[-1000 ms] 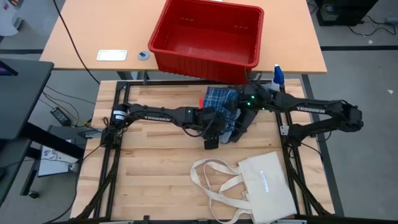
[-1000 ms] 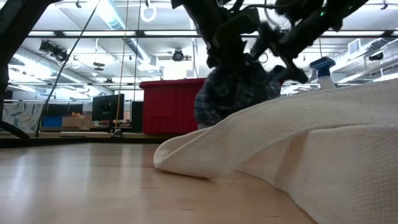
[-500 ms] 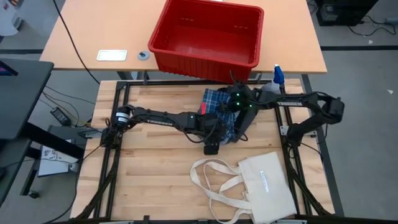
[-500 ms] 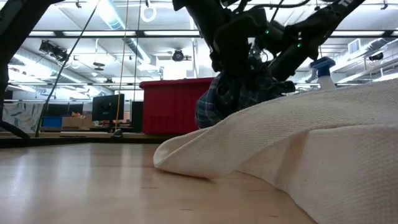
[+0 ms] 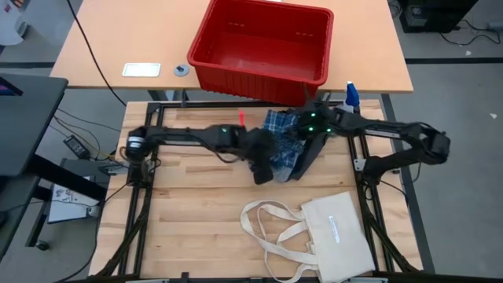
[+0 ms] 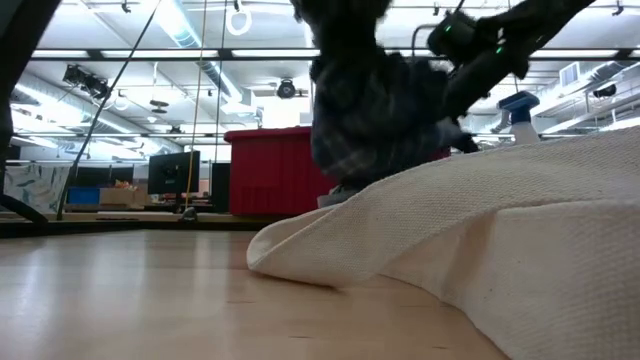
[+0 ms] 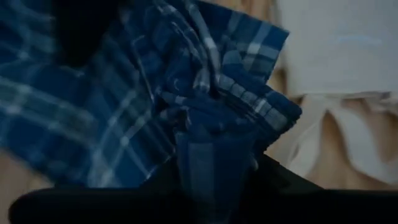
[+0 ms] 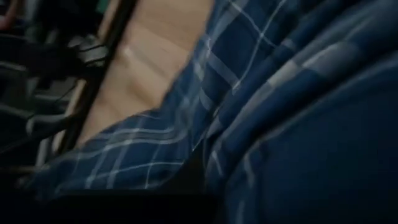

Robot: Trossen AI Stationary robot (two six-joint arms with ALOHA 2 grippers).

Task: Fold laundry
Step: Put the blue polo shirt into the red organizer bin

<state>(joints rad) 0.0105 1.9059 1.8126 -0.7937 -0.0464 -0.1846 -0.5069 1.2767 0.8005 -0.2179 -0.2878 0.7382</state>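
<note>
The blue-white plaid garment [image 5: 284, 135] is bunched up over the far middle of the wooden table [image 5: 196, 204], between my two grippers. My left gripper [image 5: 266, 161] reaches in from the table's left and is shut on a bunch of it [image 7: 211, 143]. My right gripper [image 5: 302, 157] comes from the right onto the garment's right side and is shut in the cloth. In the low view the plaid bundle [image 6: 380, 120] hangs behind the cream tote bag [image 6: 480, 230]; whether its lower end touches the table is hidden. My left gripper pinches a gathered fold of several plaid layers [image 7: 214, 165] between its two fingers [image 7: 277, 180], slanting down from the table's left. The bunch stands up past the fingertips and the rest spreads slack around it. My right gripper is shut in the plaid cloth [image 8: 261, 124], slanting down from the right. The cloth itself covers the fingers, so which part they have cannot be told.
The cream tote bag [image 5: 334, 232] lies at the near right with its long handles [image 5: 271, 224] spread toward the middle. A red bin [image 5: 263, 43] stands on the tan table behind, and a spray bottle [image 5: 351, 94] at the far right corner. Bare wood lies at the left.
My left gripper has risen and drawn a little toward the table's left with its bunch of plaid, rolling at the wrist. The plaid bundle hangs higher and wider in the low view than before. My right arm has swung and pushed its gripper lower into the cloth's right side.
</note>
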